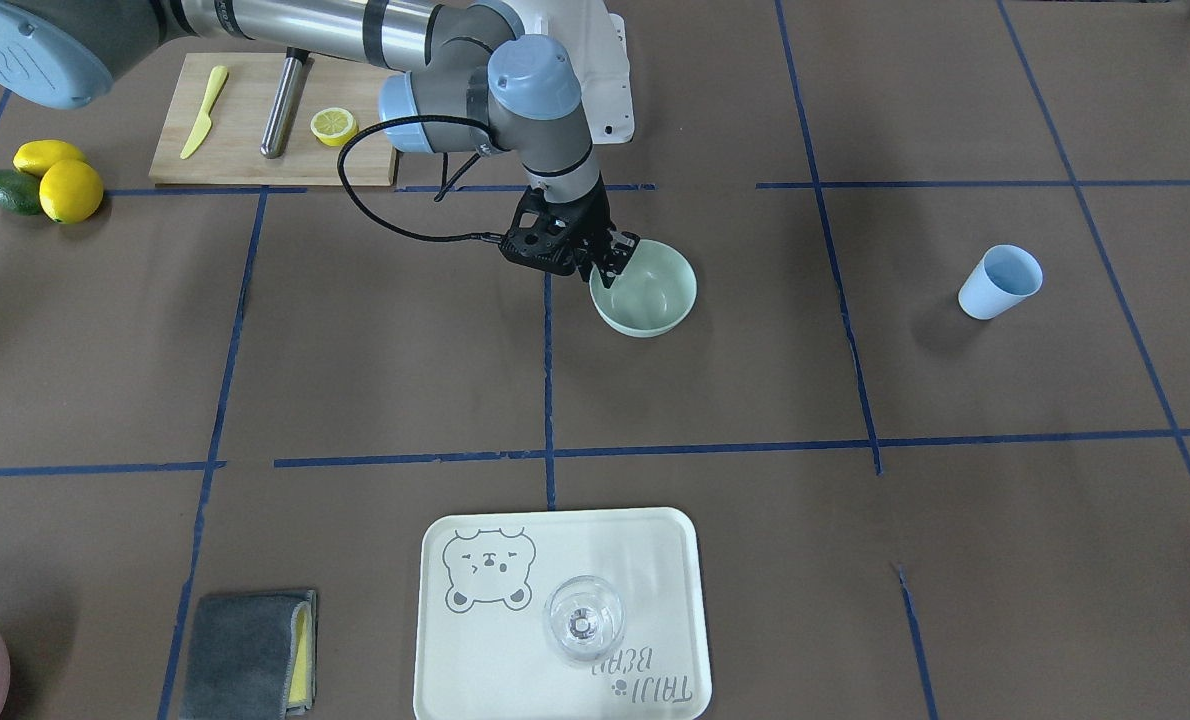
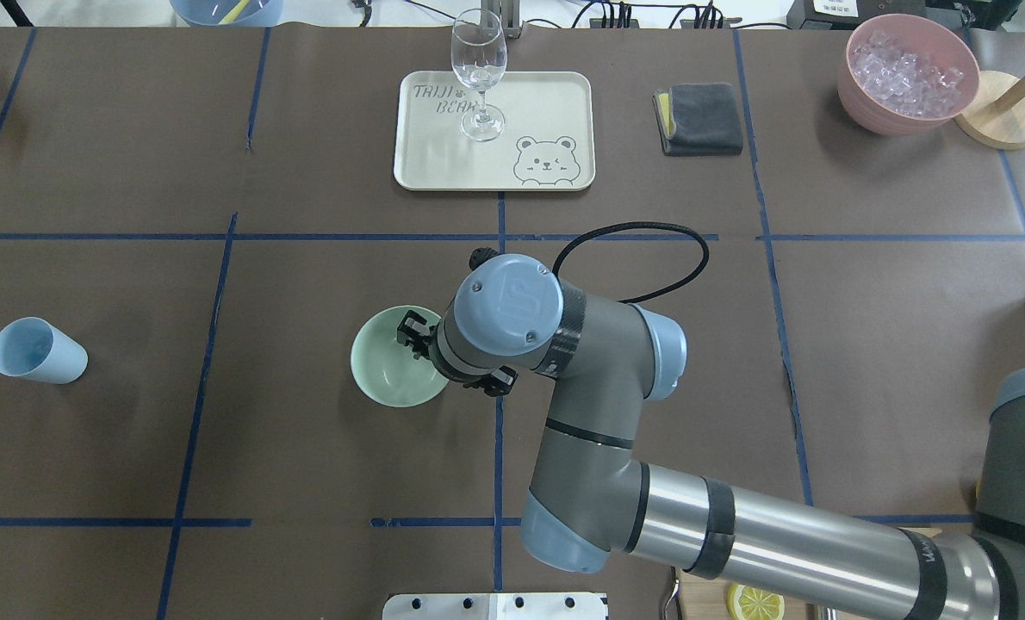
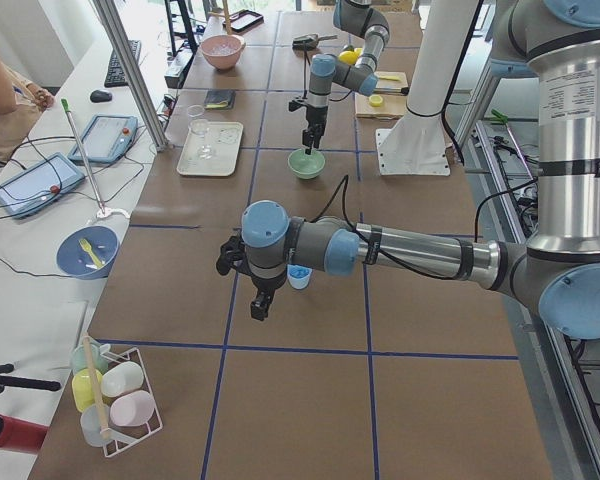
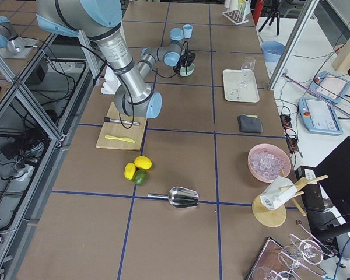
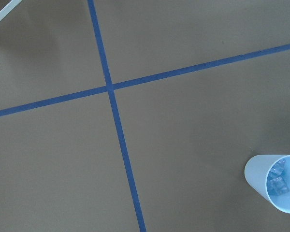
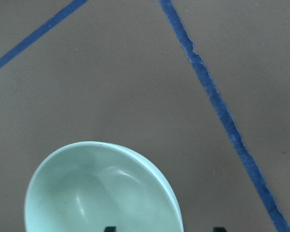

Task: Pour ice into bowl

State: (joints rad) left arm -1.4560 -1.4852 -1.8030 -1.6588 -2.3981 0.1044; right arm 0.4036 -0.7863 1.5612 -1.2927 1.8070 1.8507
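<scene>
The pale mint-green bowl [image 1: 655, 300] stands empty near the table's middle; it also shows in the overhead view [image 2: 388, 366] and the right wrist view [image 6: 96, 193]. My right gripper [image 1: 612, 262] is open, with one finger inside the bowl and one outside, astride its rim. The two fingertips [image 6: 108, 228] stand wide apart at the bottom edge of the wrist view. The blue cup [image 5: 275, 186] stands upright far off and holds a few clear ice cubes [image 5: 279, 178]. My left gripper [image 3: 256, 298] hangs high above the table near the cup. I cannot tell whether it is open or shut.
A cream tray [image 2: 555, 103] with a wine glass [image 2: 479, 77] lies at the far edge, a grey cloth [image 2: 702, 119] beside it. A pink container [image 2: 887, 116] holds more ice. A cutting board [image 1: 245, 150], lemons [image 1: 70, 190] and a metal scoop [image 4: 182, 197] lie on my right.
</scene>
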